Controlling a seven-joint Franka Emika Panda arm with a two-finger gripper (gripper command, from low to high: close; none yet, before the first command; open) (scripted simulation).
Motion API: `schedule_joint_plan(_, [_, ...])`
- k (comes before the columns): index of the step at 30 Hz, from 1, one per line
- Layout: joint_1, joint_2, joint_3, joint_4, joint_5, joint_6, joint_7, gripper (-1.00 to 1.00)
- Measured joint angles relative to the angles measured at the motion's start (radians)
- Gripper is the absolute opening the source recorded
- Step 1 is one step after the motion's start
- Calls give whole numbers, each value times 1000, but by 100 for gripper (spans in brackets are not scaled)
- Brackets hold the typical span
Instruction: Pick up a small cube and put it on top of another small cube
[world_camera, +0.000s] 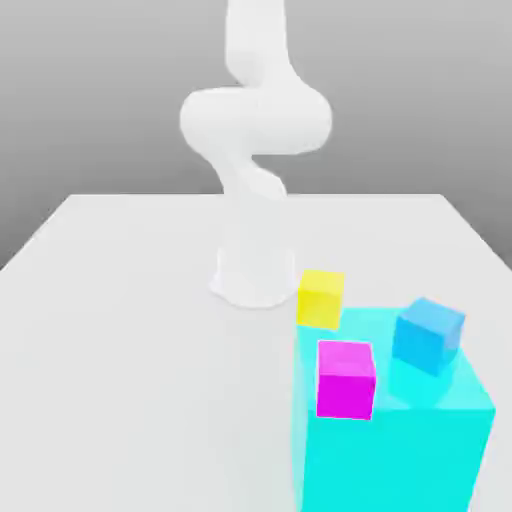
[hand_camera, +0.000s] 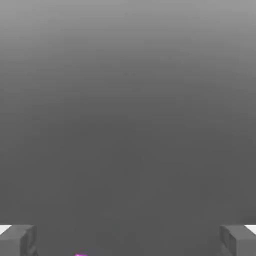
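Worktop (world_camera: 120, 330) is the biggest thing here, white, w/ the arm (world_camera: 255, 120) rising from its base (world_camera: 255, 275) near the middle; next down in size is the large cyan block (world_camera: 400, 450) at the exterior view's lower right, its upper part solid, the cubes showing whole in front of it; then three small cubes: blue cube (world_camera: 428, 334) turned but level, apparently on the cyan block's top, magenta cube (world_camera: 346, 379) upright at the block's near-left edge, yellow cube (world_camera: 321, 297) just behind that edge, close to the base; whether magenta and yellow sit on the worktop or on the cyan block, can't tell. Gripper (hand_camera: 128, 240): in the hand view its two fingers (hand_camera: 17, 240) stand far apart at the frame's edges, so wide open, nothing held; a sliver of magenta shows between them, nearer one finger. Risks, as a guess: the cyan block crowds all three cubes, so a descending finger could hit its wall or nudge a neighbour; magenta looks off-centre between the fingers, so closing could push it rather than pinch it; the turned blue cube could still make a base, its top being level. Orientation: cubes have no long axis; magenta and yellow sit square w/ faces roughly toward the camera; blue is rotated but level.
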Motion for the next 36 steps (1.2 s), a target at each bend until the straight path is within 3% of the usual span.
schedule_joint_plan(12, [111,390,341,-266,-71,29,233,0])
schedule_joint_plan(16, [129,539,395,-374,-59,164,335,0])
schedule_joint_plan(24, [79,702,371,-530,5,503,461,0])
schedule_joint_plan(27, [103,802,304,-517,-147,594,578,0])
schedule_joint_plan(31, [276,944,91,-488,-320,709,706,0])
schedule_joint_plan(32, [309,965,58,-485,-323,728,709,-100])
schedule_joint_plan(36, [309,965,58,-485,-324,729,710,-100])
